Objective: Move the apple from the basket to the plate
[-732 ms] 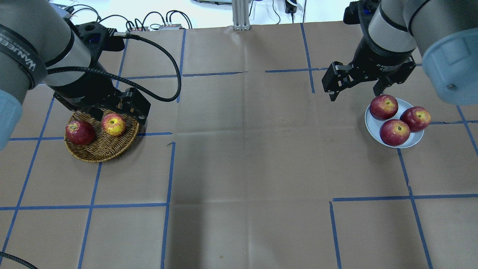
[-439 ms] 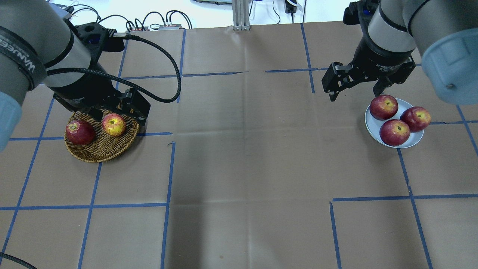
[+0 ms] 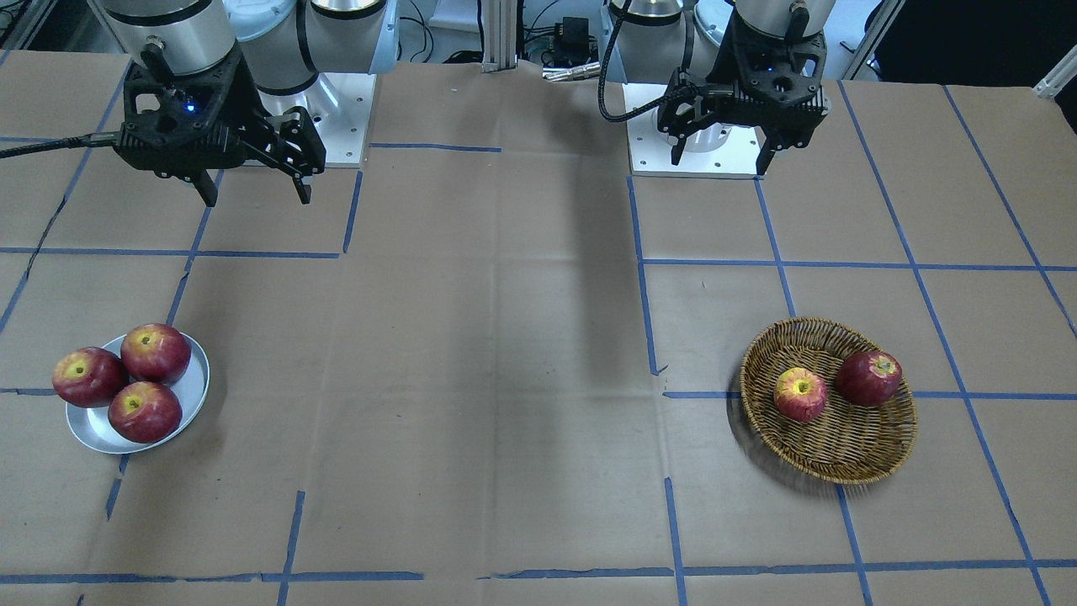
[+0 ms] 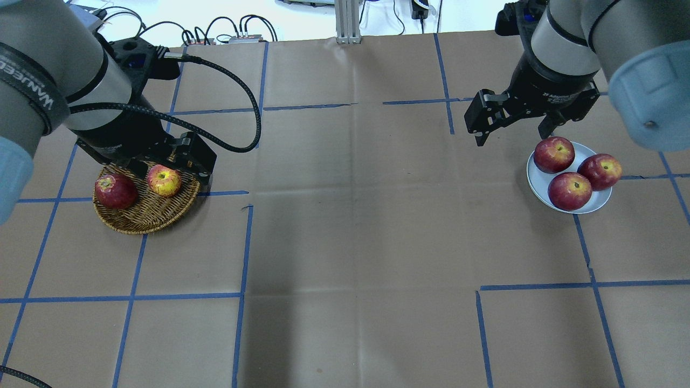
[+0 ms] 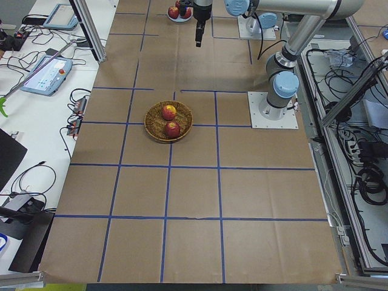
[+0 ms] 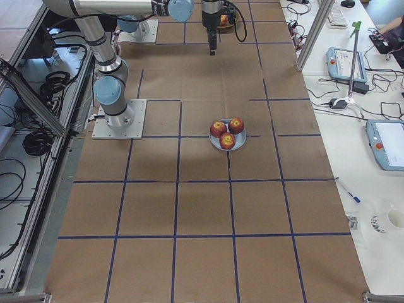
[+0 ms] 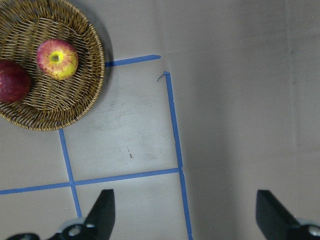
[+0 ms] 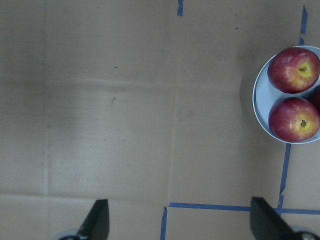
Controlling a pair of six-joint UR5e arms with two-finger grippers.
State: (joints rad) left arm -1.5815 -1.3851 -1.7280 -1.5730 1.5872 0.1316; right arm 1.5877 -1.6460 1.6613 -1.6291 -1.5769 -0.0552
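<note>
The apple [image 3: 800, 394] with the yellow-orange stem patch lies in the wicker basket [image 3: 829, 467], beside a dark red apple [image 3: 868, 378]. It also shows in the overhead view [image 4: 164, 181] and the left wrist view [image 7: 57, 59]. My left gripper [image 3: 718, 160] is open and empty, high above the table on the robot's side of the basket [image 4: 140, 221]. The pale blue plate [image 3: 195, 396] holds three deep red apples. My right gripper [image 3: 256, 199] is open and empty, raised beside the plate [image 4: 601, 200].
Brown paper with blue tape lines covers the table. The left arm's black cable [image 4: 253, 113] loops over the table behind the basket. The plate's rim [image 8: 260, 100] shows at the right edge of the right wrist view.
The left arm has shifted slightly above the basket's far edge. The apples, the plate and the right arm have not moved.
</note>
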